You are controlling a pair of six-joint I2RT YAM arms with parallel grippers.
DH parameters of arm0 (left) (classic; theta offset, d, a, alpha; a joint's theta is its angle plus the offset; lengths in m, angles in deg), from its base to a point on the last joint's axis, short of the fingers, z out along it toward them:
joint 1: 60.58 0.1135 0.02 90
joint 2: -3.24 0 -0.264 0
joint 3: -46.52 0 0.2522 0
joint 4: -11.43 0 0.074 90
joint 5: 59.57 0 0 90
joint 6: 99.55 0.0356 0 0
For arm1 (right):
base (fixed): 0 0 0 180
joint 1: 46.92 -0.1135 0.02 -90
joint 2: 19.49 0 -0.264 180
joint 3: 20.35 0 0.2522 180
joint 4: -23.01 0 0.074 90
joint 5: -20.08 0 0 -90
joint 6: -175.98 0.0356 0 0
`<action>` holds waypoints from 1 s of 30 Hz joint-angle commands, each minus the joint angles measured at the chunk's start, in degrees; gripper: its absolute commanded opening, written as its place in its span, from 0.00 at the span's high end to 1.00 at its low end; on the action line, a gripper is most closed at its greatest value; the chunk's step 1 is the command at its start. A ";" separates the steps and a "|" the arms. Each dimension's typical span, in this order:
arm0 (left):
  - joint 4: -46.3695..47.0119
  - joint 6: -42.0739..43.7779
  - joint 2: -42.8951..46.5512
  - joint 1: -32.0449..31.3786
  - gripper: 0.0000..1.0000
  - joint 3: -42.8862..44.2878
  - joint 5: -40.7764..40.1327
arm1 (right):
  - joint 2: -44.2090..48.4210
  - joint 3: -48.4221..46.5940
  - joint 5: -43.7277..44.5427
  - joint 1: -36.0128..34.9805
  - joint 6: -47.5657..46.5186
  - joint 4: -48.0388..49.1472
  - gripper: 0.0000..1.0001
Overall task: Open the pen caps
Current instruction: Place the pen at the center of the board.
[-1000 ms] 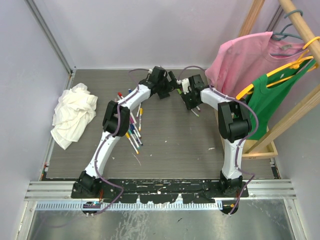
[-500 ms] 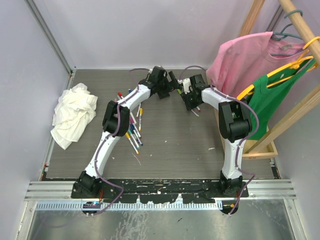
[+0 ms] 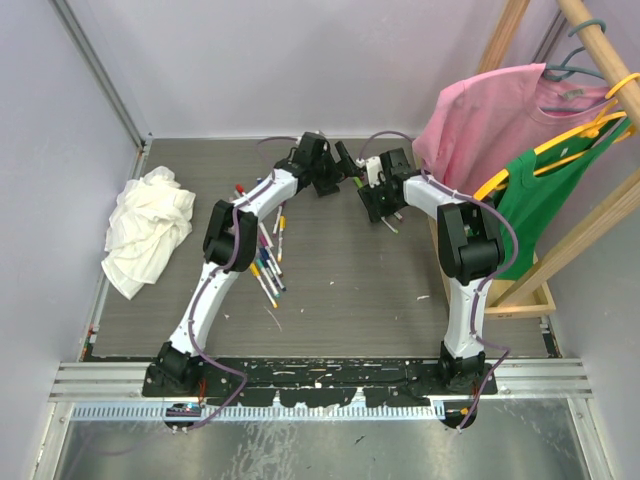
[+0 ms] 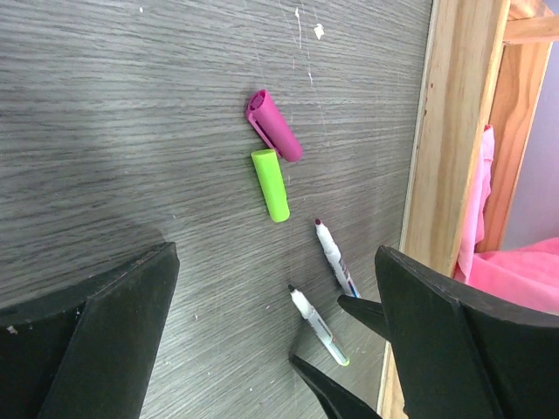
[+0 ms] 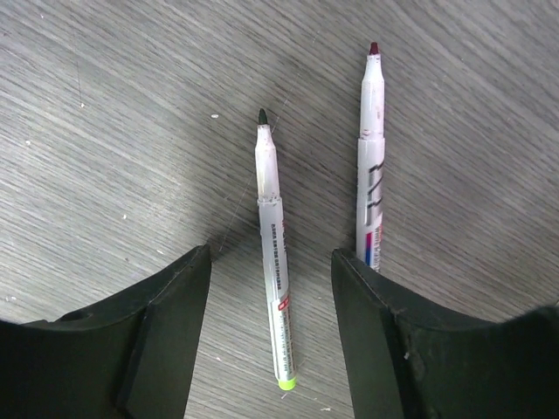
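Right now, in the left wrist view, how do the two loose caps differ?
The magenta cap is dark pink; the green cap is lime. The magenta cap lies more slanted, the green cap nearer to upright in the picture. Both lie loose on the table.

A magenta cap (image 4: 274, 126) and a green cap (image 4: 271, 184) lie detached, just beside each other.

Top view's bright and evenly lit, so shadows on the gray table (image 3: 340, 290) are faint and fuzzy. Left wrist cam is sharp around the green cap (image 4: 271, 185), with a broad dim patch left of and below it, while the pink cloth (image 4: 524, 279) far right of it goes soft. Right wrist shot's crisp too, with a dark smudge of shadow across the grain.
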 commanded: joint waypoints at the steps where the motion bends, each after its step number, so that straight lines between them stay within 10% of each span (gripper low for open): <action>1: -3.03 2.09 -3.22 1.11 0.02 -2.41 -2.04 | 5.37 -0.45 -1.12 0.39 0.52 0.55 0.37; 30: 10.97 3.16 -3.18 3.78 0.02 -1.64 1.53 | 10.73 2.16 -5.14 0.58 0.77 1.34 0.35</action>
